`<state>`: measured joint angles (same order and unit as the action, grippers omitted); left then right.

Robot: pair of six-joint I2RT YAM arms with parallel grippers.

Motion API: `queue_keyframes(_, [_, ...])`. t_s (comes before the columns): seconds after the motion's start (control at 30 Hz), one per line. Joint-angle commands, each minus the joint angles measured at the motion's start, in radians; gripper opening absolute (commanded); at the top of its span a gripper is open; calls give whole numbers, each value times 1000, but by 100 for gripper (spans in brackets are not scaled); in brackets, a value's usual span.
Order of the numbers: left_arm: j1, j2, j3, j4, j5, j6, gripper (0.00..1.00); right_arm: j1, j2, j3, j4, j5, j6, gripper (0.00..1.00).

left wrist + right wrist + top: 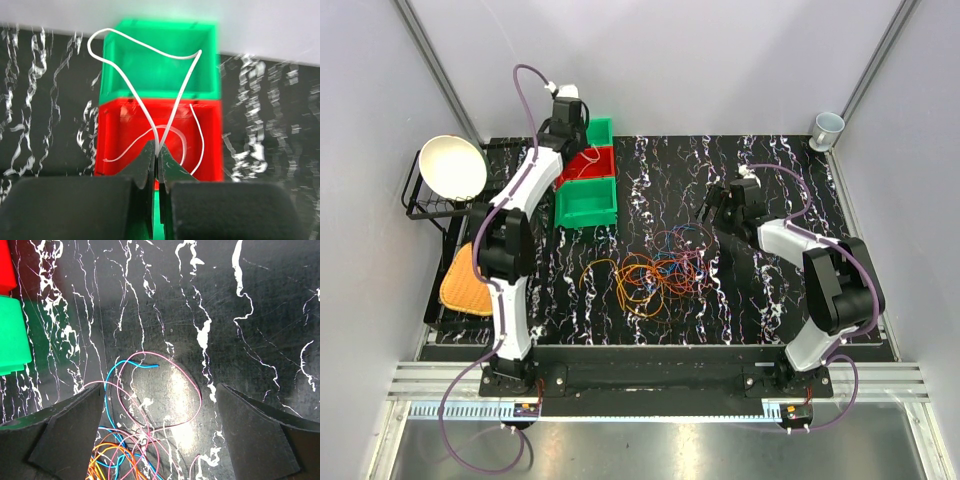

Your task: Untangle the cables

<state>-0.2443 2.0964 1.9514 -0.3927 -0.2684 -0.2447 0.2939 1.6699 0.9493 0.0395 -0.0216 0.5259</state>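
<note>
The cables point(655, 268) lie in a tangle of orange, pink, blue and red loops at the table's middle. In the right wrist view a pink loop point(192, 385) and a blue cable end point(145, 366) lie on the table between my wide-open fingers, with orange loops point(107, 460) at the lower left. My right gripper point(160, 386) is open and empty; it hovers at the tangle's right edge point(713, 212). My left gripper point(158, 147) is shut on a white cable point(107, 30) and holds it above the red bin point(115, 130). Another white cable point(200, 135) lies in that bin.
Three bins stand in a row at the back left: far green point(601, 130), red point(590, 166), near green point(587, 204). A black rack point(420, 205) with a white bowl point(453, 166) and an orange pad point(466, 281) stands at the left edge. A cup point(828, 126) sits at the back right.
</note>
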Motion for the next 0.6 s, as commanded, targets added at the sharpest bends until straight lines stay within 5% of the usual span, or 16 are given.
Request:
queue_keyframes(0.0, [5, 46, -20, 57, 31, -37, 0, -10, 11, 28, 40, -43, 13, 97])
queue_keyframes(0.3, [8, 39, -164, 84, 41, -110, 0, -21, 24, 32, 40, -70, 25, 96])
queue_keyframes(0.57, [11, 88, -86, 9, 87, -91, 0, -27, 37, 39, 40, -106, 36, 96])
